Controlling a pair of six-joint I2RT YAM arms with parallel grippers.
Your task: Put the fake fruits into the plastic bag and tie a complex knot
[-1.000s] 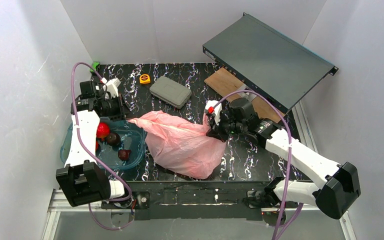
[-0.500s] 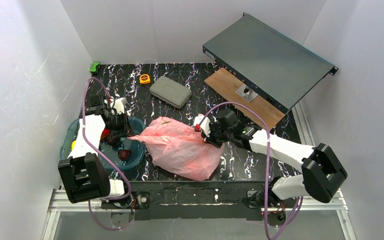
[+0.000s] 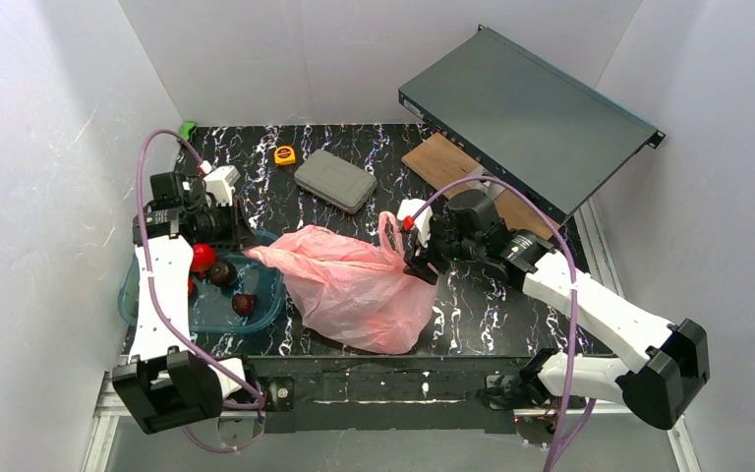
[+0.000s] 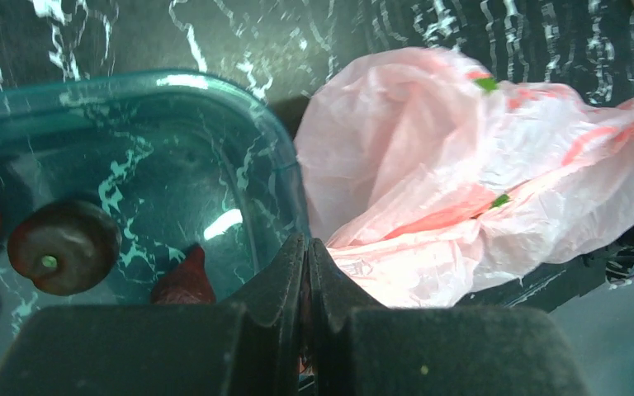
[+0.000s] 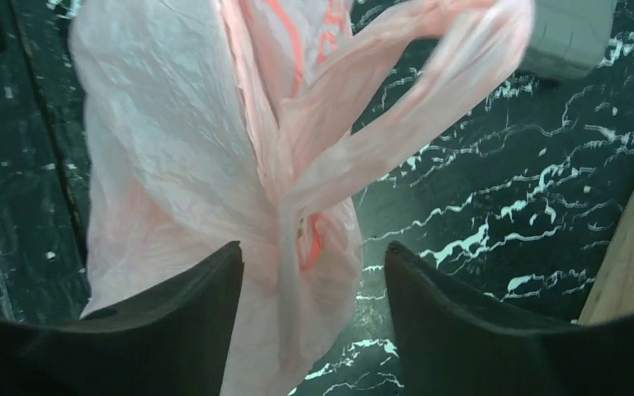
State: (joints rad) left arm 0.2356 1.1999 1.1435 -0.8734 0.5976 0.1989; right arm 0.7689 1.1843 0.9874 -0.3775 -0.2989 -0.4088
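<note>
Shut at left gripper, seemingly pinching plastic bag at its left corner; spread wide at right gripper, astride bag's right handle. Close squarely on that 1 handle, hold mouth taut. Then fetch fake fruits from tub left of bag.

I get the top external from above and behind the arm bases, looking down and forward over the whole table. Left wrist cam looks out past the left gripper, close over the teal tub rim. Right wrist cam looks down through the right gripper, close on the plastic bag. All three views share that bag.
</note>
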